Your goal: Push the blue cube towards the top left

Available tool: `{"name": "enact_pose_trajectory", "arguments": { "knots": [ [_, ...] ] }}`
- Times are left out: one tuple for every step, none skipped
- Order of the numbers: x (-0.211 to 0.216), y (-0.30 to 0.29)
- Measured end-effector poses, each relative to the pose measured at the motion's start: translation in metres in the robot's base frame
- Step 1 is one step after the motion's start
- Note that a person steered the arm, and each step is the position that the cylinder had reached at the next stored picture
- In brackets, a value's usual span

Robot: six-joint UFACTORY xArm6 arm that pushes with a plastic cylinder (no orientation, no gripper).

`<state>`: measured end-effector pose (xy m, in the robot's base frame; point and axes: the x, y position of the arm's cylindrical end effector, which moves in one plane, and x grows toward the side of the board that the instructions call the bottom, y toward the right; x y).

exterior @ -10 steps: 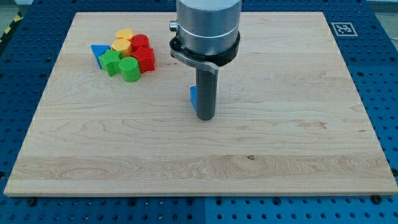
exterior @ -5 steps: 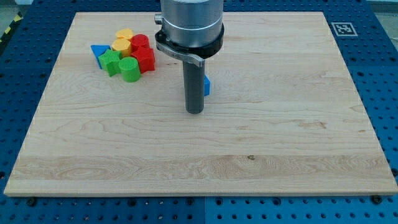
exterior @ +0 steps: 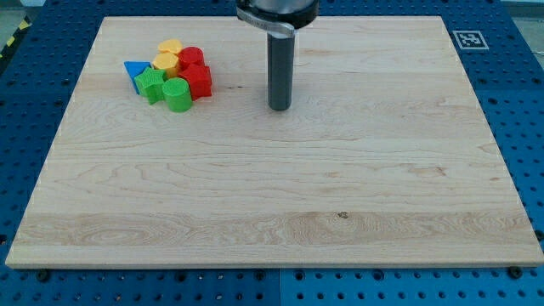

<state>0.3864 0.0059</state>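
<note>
My tip [exterior: 280, 108] rests on the wooden board [exterior: 272, 212], a little above the board's middle, with the dark rod rising straight above it. No blue cube shows in the camera view; it may be hidden behind the rod, but I cannot tell. A blue triangular block [exterior: 133, 70] lies at the left edge of a cluster at the view's top left, well to the left of my tip.
The cluster at the top left also holds two yellow blocks [exterior: 169, 53], two red blocks [exterior: 193, 59] [exterior: 200, 82], a green block [exterior: 151, 85] and a green cylinder [exterior: 178, 95]. A fiducial tag [exterior: 467, 39] sits beyond the board's top right corner.
My tip moved left past the blue cube, then up and slightly right. The cube showed left of the rod, then right of it, and is out of sight now.
</note>
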Motion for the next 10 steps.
{"name": "enact_pose_trajectory", "arguments": {
  "knots": [
    [-0.029,0.001],
    [-0.022,0.015],
    [-0.026,0.035],
    [-0.053,0.030],
    [-0.071,0.014],
    [-0.071,0.012],
    [-0.045,0.016],
    [-0.030,-0.008],
    [-0.061,-0.023],
    [-0.068,-0.018]
  ]
}}
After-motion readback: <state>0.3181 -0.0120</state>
